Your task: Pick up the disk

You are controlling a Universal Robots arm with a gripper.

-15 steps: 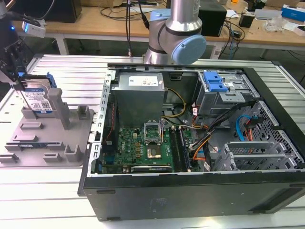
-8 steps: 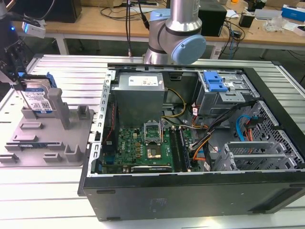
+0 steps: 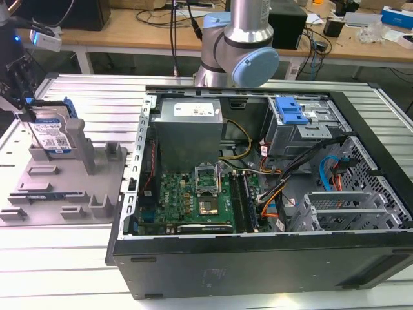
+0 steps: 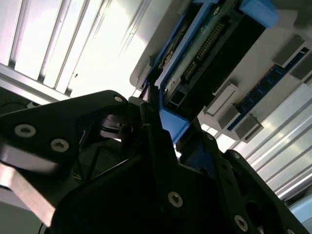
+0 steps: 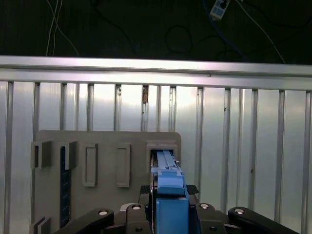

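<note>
The disk (image 3: 51, 137) stands on edge in the grey fixture (image 3: 64, 188) at the exterior view's left, its blue-and-white label facing out and blue rails along its sides. My gripper (image 3: 29, 111) reaches in over its top edge. In the first wrist view the disk (image 5: 165, 166) is seen edge-on with a blue rail uppermost, and my gripper (image 5: 168, 190) has a finger pad (image 5: 145, 189) pressed against each side. In the second wrist view the gripper (image 4: 165, 127) clamps the blue rail of the disk (image 4: 204, 53). The disk has not left its slot.
An open black computer case (image 3: 258, 261) lies to the exterior view's right of the fixture, with a motherboard, cables and a blue drive bracket (image 3: 289, 111) inside. The arm's base (image 3: 239, 45) rises behind it. The ribbed metal table (image 5: 234, 126) extends past the fixture (image 5: 102, 146).
</note>
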